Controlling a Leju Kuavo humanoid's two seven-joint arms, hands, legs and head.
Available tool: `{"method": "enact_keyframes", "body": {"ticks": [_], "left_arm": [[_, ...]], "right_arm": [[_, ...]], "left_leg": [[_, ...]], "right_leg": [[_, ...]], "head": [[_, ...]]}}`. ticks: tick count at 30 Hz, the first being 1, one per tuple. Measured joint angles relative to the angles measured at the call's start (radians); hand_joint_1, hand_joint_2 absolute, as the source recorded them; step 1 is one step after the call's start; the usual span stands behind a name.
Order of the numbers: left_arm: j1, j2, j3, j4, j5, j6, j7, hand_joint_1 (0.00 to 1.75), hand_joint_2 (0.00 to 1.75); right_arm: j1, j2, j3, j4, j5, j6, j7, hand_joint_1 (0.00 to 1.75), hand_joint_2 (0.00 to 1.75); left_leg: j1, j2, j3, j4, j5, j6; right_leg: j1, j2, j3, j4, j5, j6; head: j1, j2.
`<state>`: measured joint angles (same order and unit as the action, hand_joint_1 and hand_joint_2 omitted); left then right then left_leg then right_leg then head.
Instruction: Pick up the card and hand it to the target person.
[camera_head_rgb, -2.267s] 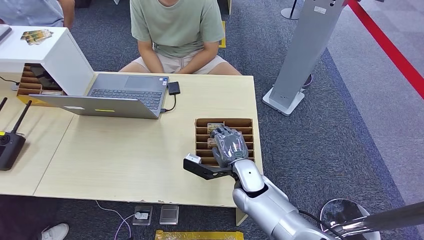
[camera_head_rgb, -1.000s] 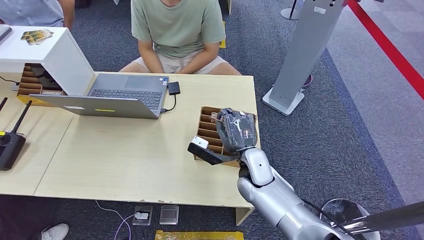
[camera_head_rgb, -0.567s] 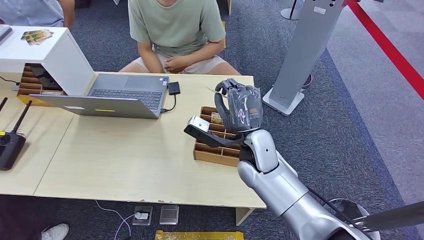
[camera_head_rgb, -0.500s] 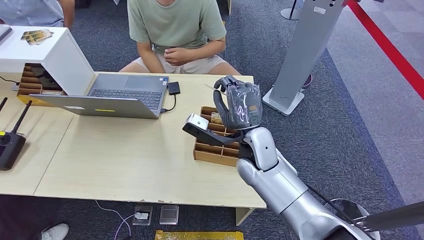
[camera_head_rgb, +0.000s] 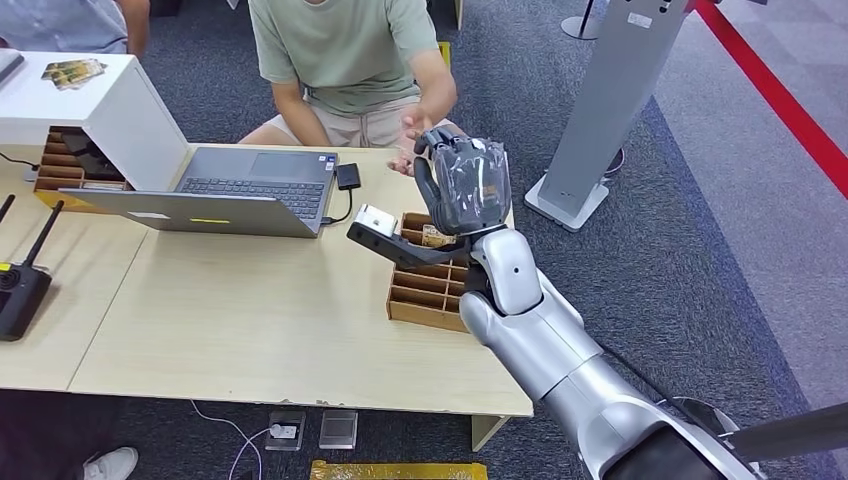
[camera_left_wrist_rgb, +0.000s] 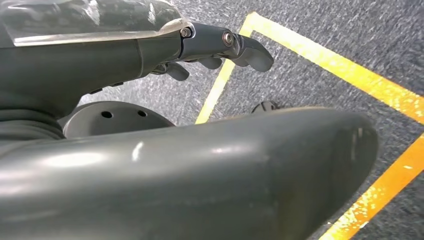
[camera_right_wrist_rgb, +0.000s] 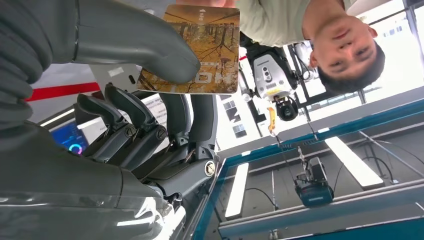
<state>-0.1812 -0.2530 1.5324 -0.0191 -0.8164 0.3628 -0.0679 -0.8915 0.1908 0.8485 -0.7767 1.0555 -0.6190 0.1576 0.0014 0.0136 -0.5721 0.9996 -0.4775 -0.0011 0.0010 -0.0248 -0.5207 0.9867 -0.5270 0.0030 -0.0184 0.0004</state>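
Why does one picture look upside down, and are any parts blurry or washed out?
Right wrist view: turned upside down; the card is sharp, the windows beyond overexposed. Left wrist view: the left hand is crisp, the dark casing blurred with soft glare. Head view: even light, right hand slightly glossy.

brown forest-print card (camera_right_wrist_rgb: 194, 47), pinched, near person's hand (camera_head_rgb: 412, 140)

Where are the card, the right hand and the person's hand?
card (camera_right_wrist_rgb: 195, 47), right wrist view, middle of its printed face
right hand (camera_head_rgb: 465, 185), head view, back of the hand
person's hand (camera_head_rgb: 409, 130), head view, its palm
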Motion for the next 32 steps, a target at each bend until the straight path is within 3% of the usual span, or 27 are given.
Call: {"method": "enact_keyframes", "body": {"ticks": [10,11,15,16,21,27,32], "left_arm": [[0.0,-0.001,0.0,0.0,0.028,-0.008,-0.024,0.0,0.0],[0.0,-0.001,0.0,0.0,0.031,-0.008,-0.025,0.0,0.0],[0.0,-0.001,0.0,0.0,0.043,-0.007,-0.029,0.0,0.0],[0.0,-0.001,0.0,0.0,0.047,-0.006,-0.029,0.0,0.0],[0.001,-0.001,0.0,0.0,0.067,-0.001,-0.038,0.0,0.0],[0.001,-0.002,0.0,0.0,0.109,0.013,-0.041,0.0,0.0],[0.002,-0.004,0.0,0.0,0.15,0.015,-0.047,0.0,0.0]], "right_arm": [[-0.023,0.032,-0.002,0.111,0.091,0.031,0.028,1.7,1.75],[-0.023,0.036,-0.002,0.121,0.098,0.035,0.029,1.58,1.75],[-0.023,0.047,0.0,0.157,0.111,0.059,0.023,0.13,1.75],[-0.023,0.05,0.0,0.165,0.11,0.068,0.019,0.04,1.75],[-0.02,0.058,0.0,0.189,0.06,0.098,-0.018,0.0,1.75],[0.007,0.058,-0.022,0.183,-0.099,0.124,-0.085,0.0,1.75],[0.049,0.036,-0.033,0.115,-0.134,0.171,-0.055,0.0,1.75]], "left_leg": [[0.0,0.0,0.0,0.0,0.0,0.0],[0.0,0.0,0.0,0.0,0.0,0.0],[0.0,0.0,0.0,0.0,0.0,0.0],[0.0,0.0,0.0,0.0,0.0,0.0],[0.0,0.0,0.0,0.0,0.0,0.0],[0.0,0.0,0.0,0.0,0.0,0.0],[0.0,0.0,0.0,0.0,0.0,0.0]], "right_leg": [[0.0,0.0,0.0,0.0,0.0,0.0],[0.0,0.0,0.0,0.0,0.0,0.0],[0.0,0.0,0.0,0.0,0.0,0.0],[0.0,0.0,0.0,0.0,0.0,0.0],[0.0,0.0,0.0,0.0,0.0,0.0],[0.0,0.0,0.0,0.0,0.0,0.0],[0.0,0.0,0.0,0.0,0.0,0.0]], "head": [[0.0,0.0],[0.0,0.0],[0.0,0.0],[0.0,0.0],[0.0,0.0],[0.0,0.0],[0.0,0.0]]}}
